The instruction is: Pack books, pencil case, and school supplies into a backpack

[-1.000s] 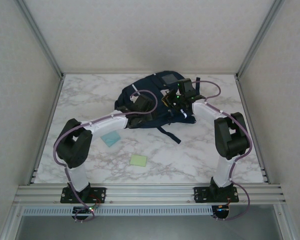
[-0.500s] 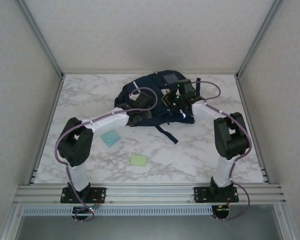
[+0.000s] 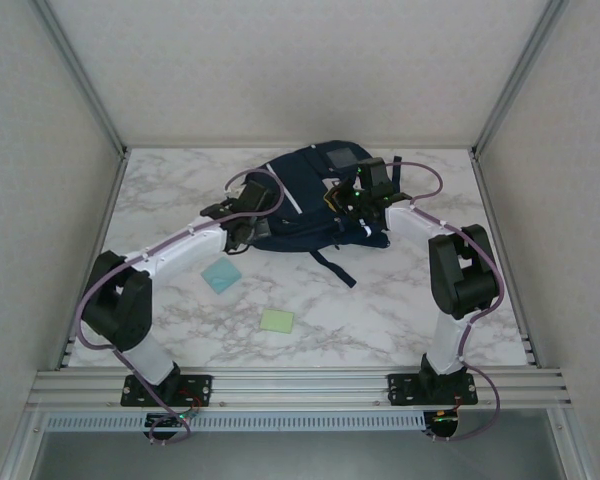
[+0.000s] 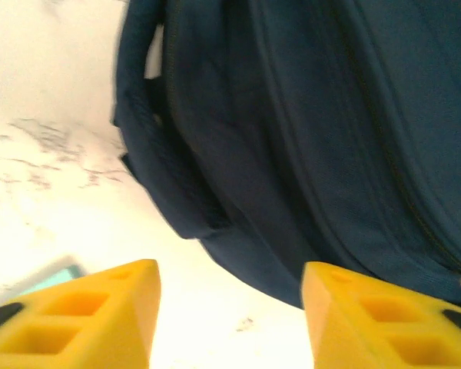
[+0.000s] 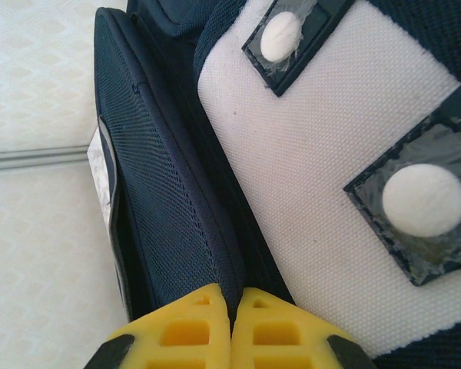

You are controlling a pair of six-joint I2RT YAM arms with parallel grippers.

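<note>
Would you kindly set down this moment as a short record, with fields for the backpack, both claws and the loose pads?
backpack: navy, lying at the far middle of the table
left claw: open, empty, close to the backpack's side
right claw: shut, tips at a seam of the backpack; whether fabric is pinched cannot be told
light-blue pad: flat on the table, outside the backpack
pale-green pad: flat on the table, nearer the front edge
packing: both pads not yet packed

My left gripper (image 3: 246,227) has slid off the middle of the backpack (image 3: 315,200) toward 9 o'clock, reaching its edge. My left elbow swung out toward 8 o'clock.
</note>
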